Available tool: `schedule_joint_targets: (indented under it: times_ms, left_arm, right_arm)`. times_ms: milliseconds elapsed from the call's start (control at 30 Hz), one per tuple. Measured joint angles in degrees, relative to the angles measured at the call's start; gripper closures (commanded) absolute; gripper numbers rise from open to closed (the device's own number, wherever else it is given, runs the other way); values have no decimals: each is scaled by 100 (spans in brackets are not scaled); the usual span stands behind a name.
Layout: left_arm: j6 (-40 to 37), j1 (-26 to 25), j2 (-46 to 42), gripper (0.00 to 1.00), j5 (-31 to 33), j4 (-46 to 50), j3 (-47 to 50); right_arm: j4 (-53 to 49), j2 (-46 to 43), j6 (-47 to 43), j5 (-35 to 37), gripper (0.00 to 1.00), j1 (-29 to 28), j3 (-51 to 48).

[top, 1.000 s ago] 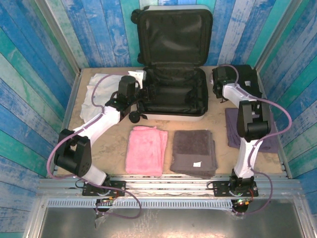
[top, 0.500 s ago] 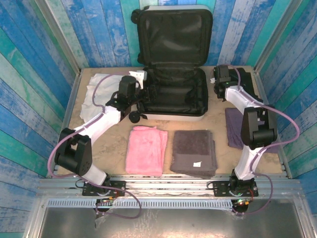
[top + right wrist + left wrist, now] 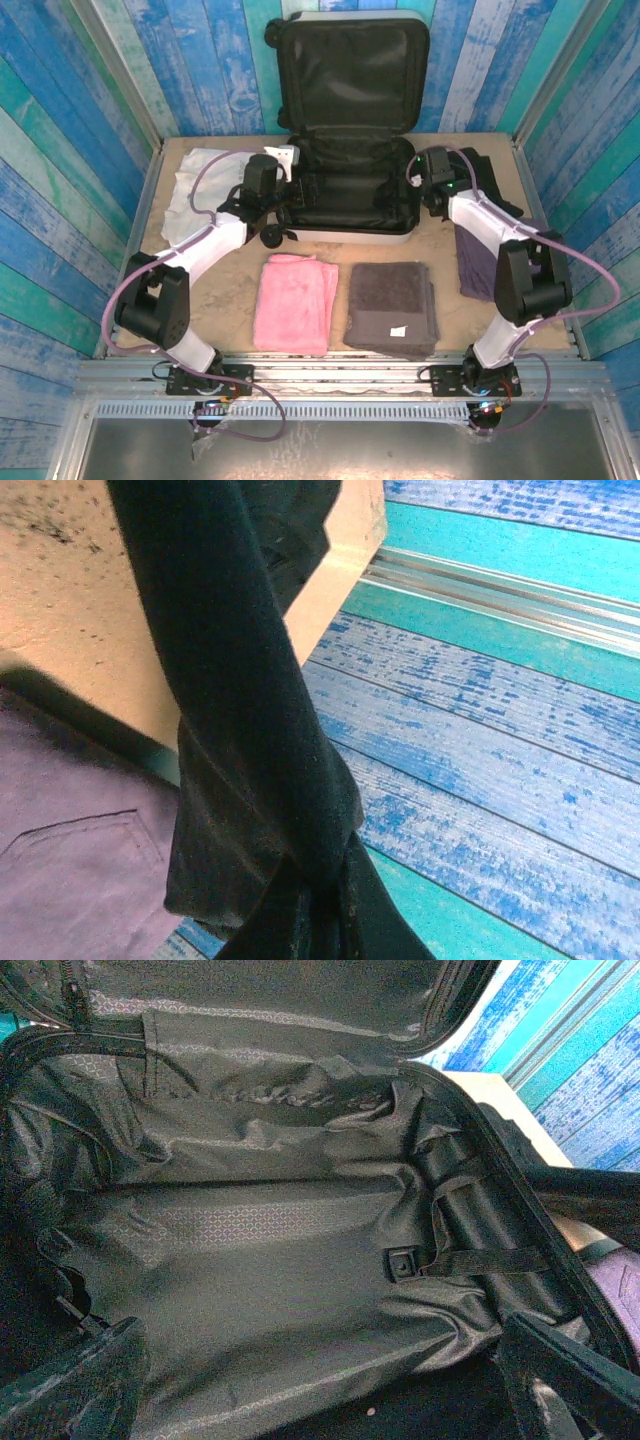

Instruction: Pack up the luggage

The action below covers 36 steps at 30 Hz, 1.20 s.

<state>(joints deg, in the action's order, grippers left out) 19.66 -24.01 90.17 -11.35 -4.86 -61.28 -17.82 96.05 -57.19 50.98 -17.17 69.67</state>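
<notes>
Silver-white hard-shell suitcase with black fabric lining (image 3: 345, 236) lies open at the far middle of the sandy table (image 3: 230, 280), its lid propped on the back wall. Top view: left gripper (image 3: 285, 168) sits at the tub's left rim, suitcase directly to its right. Right gripper (image 3: 421, 178) is just off the right rim, suitcase immediately to its left, with a black fabric garment (image 3: 500, 185) draped out to its right. The pink folded towel (image 3: 295, 300) and grey folded towel (image 3: 392, 305) lie between the grippers and the bases. Left wrist view: left gripper (image 3: 320, 1395) has its fingers (image 3: 85, 1385) spread wide with nothing between them, and bare lining (image 3: 280, 1240) ahead. Right wrist view: the black garment (image 3: 250, 730) hangs bunched where the jaws pinch together on it, with a purple folded garment (image 3: 70, 870) beneath. My read: the garment is lifted but not yet packed. Next move calls for letting go, to lay it on the table just right of the suitcase.
</notes>
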Motion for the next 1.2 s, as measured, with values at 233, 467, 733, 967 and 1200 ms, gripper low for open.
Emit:
schedule_joint_targets:
  times_ms: [233, 467, 733, 967, 1200]
  left_arm:
    - [39, 0, 70, 7, -22, 4, 0]
    - [39, 0, 70, 7, -22, 20, 0]
    - [50, -7, 70, 7, -35, 24, 0]
    - [39, -173, 70, 7, -13, 92, 0]
    - [11, -413, 70, 7, -13, 155, 0]
  right_arm:
    - [-931, -527, 1036, -63, 71, -461, -214]
    - [-2579, -647, 3510, -527, 10, -564, 236]
    - [-3235, -2173, 6898, -3375, 11, 31, 269]
    - [-2551, -4426, 9141, -4983, 11, 1316, -2041]
    - [-1928, -4520, 9687, -6290, 11, 3097, -3001]
